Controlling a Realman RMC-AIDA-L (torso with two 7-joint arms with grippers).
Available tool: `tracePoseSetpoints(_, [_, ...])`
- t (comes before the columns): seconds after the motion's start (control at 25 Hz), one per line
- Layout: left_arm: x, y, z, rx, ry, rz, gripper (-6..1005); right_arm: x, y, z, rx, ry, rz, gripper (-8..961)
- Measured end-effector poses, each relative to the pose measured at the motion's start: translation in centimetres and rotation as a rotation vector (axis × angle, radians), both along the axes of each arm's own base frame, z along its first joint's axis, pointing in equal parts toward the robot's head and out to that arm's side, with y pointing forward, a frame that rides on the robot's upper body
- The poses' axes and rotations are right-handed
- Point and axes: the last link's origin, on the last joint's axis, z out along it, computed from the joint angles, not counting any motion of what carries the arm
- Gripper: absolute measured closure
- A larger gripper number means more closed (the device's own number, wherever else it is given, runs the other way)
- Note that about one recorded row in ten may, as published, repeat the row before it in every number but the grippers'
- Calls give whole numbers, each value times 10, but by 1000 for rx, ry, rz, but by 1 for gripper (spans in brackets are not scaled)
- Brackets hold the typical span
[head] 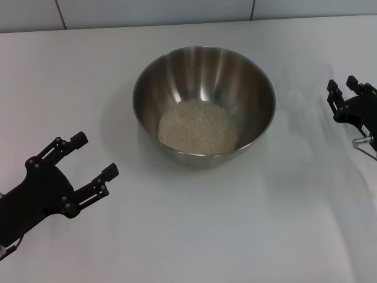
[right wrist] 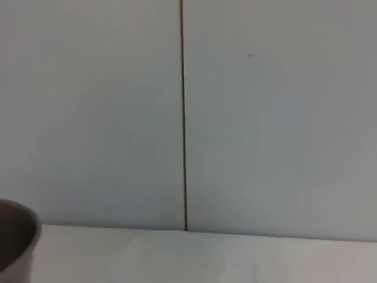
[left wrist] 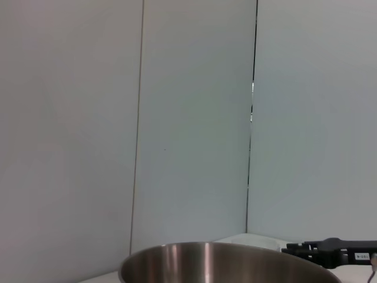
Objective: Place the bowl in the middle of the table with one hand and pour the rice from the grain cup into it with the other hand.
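The steel bowl (head: 247,82) stands on the white table (head: 194,236), near its middle. A pale heap of rice (head: 198,126) lies in the bottom of the bowl. My left gripper (head: 95,155) is open and empty at the front left, a short way from the bowl. My right gripper (head: 343,85) is open and empty at the right edge, level with the bowl and apart from it. The bowl's rim also shows in the left wrist view (left wrist: 224,259) and its edge in the right wrist view (right wrist: 17,242). I cannot make out the clear grain cup in any view.
A pale panelled wall (head: 177,12) runs along the table's far edge. The right gripper (left wrist: 330,252) shows beyond the bowl in the left wrist view.
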Motion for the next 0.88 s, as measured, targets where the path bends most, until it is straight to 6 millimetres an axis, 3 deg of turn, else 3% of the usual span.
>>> tracePoseSetpoints(0.44, [-2, 0, 0, -2, 5, 8, 159, -9, -38, 17, 96, 129, 157, 543])
tracePoseSetpoints(0.88, [-2, 1, 0, 1, 9, 5, 159, -24, -38, 33, -47, 205, 342, 529])
